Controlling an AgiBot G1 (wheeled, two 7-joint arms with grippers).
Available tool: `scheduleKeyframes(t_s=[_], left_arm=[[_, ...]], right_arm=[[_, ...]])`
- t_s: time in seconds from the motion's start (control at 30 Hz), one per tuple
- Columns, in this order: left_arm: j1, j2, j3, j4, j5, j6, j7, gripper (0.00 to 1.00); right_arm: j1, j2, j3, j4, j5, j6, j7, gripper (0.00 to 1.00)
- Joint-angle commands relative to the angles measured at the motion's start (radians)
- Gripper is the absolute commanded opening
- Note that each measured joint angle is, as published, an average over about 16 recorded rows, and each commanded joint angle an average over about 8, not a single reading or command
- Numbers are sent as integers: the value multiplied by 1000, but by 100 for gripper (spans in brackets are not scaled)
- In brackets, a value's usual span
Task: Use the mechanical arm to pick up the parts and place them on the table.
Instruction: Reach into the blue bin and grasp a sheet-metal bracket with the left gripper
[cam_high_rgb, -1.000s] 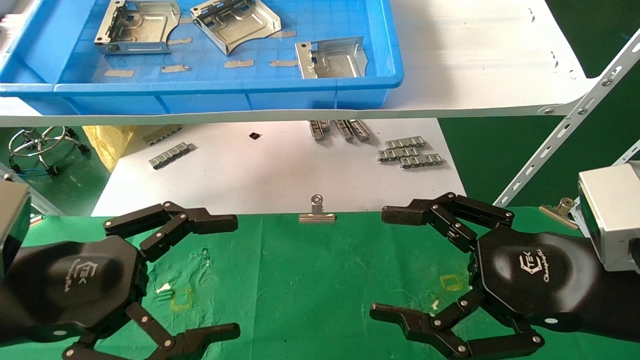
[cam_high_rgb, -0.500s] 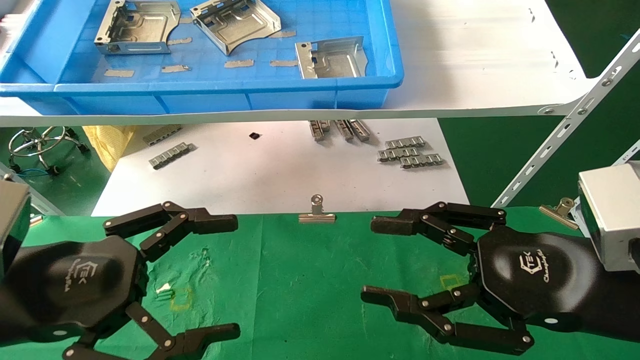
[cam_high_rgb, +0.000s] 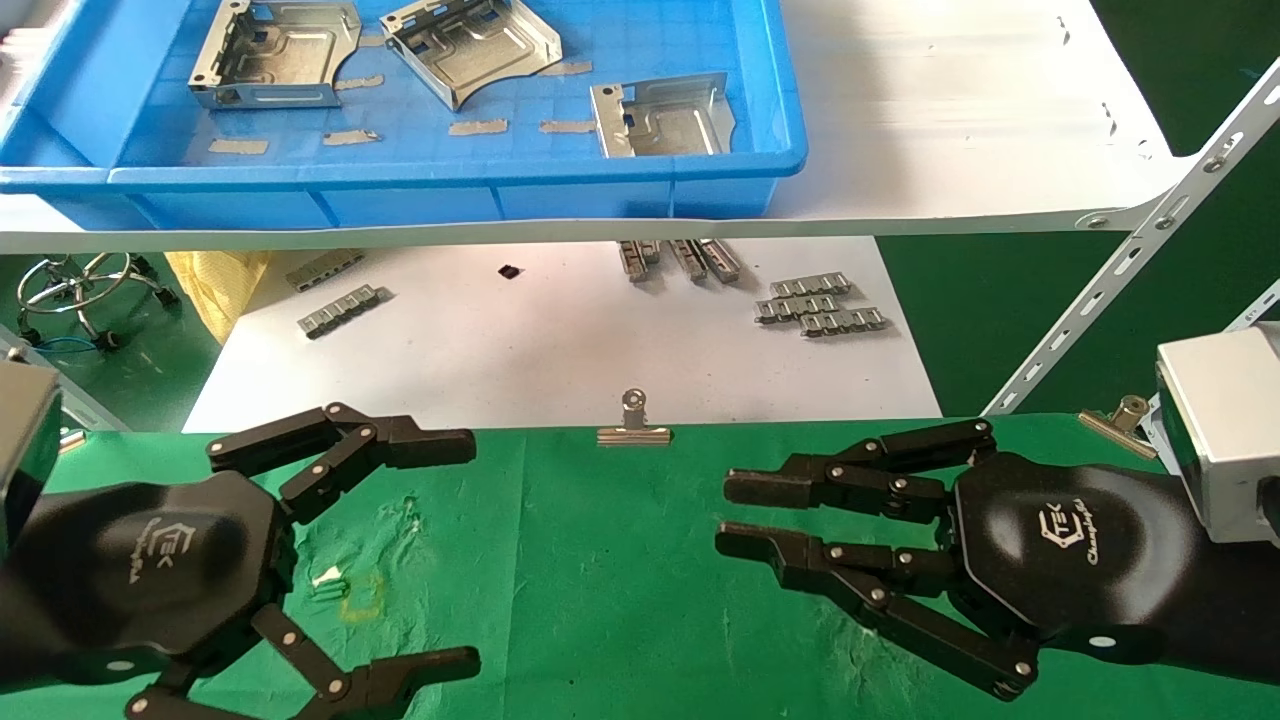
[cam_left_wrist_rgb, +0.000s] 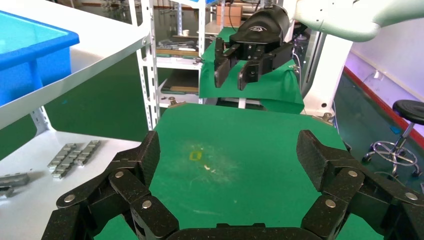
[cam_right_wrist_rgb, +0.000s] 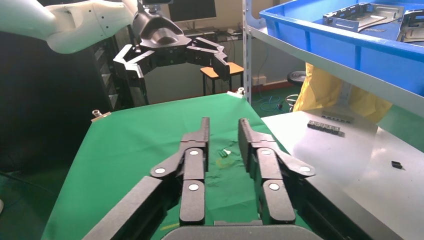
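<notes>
Three silvery parts lie in the blue tray (cam_high_rgb: 400, 180) on the upper shelf: one at the left (cam_high_rgb: 275, 52), one in the middle (cam_high_rgb: 470, 45), one at the right (cam_high_rgb: 662, 118). Both mechanical arms hover high over the green table (cam_high_rgb: 600, 560). My left gripper (cam_high_rgb: 465, 552) is wide open and empty; the left wrist view (cam_left_wrist_rgb: 230, 150) shows only cloth between its fingers. My right gripper (cam_high_rgb: 735, 513) is empty, its fingers drawn nearly parallel with a narrow gap, as the right wrist view (cam_right_wrist_rgb: 223, 130) shows.
The white shelf board (cam_high_rgb: 950, 120) overhangs a lower white board with grey toothed strips (cam_high_rgb: 820, 305). A binder clip (cam_high_rgb: 633, 425) grips the cloth's far edge, another (cam_high_rgb: 1118, 420) at the right. A slanted shelf brace (cam_high_rgb: 1130, 270) stands to the right.
My right gripper's fingers have closed from wide open to nearly together, with nothing between them. The left gripper and the parts have not moved.
</notes>
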Motion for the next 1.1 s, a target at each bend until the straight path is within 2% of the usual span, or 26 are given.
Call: scheduleKeyframes(t_s=[0.03,0.23,0.37,0.57,0.7,0.9,1.1], left_arm=[[0,0,0,0,0,0,0,100],[-18,5,0,11,5,-13,-8,100],[-87,31,2,51,19,-30,-18,100],[-294,125,27,222,81,-27,11,100],[-486,219,84,416,200,-49,37,100],[-746,377,166,751,404,-239,83,100],[-897,511,218,995,528,-461,117,100]], right_arm=[[0,0,0,0,0,0,0,0],[0,0,0,0,0,0,0,0],[0,0,0,0,0,0,0,0],[0,0,0,0,0,0,0,0],[0,0,0,0,0,0,0,0],[0,0,0,0,0,0,0,0],[0,0,0,0,0,0,0,0]])
